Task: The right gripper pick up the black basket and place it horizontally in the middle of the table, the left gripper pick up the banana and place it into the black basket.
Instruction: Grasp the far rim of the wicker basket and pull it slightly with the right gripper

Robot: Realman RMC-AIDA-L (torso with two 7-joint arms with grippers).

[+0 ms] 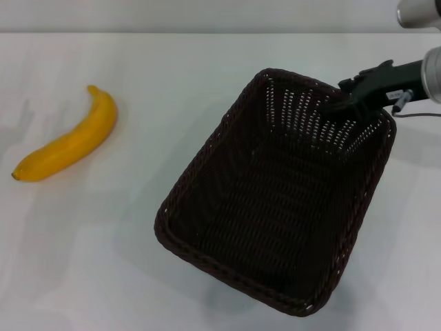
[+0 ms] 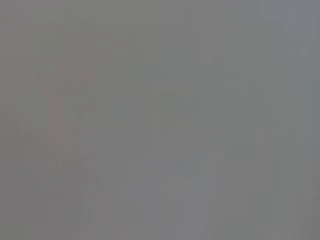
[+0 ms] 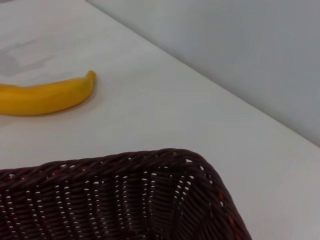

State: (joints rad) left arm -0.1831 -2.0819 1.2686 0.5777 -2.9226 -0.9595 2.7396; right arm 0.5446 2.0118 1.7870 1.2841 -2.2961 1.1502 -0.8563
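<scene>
The right gripper (image 1: 348, 103) reaches in from the robot's right, its black fingers open over the far-right rim of the black basket (image 1: 275, 207). The dark woven basket sits skewed on the white table (image 1: 207, 76), right of centre. The yellow banana (image 1: 69, 141) lies well apart at left.

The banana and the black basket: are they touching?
Apart. The head view shows bare table between the banana and the black basket.
</scene>
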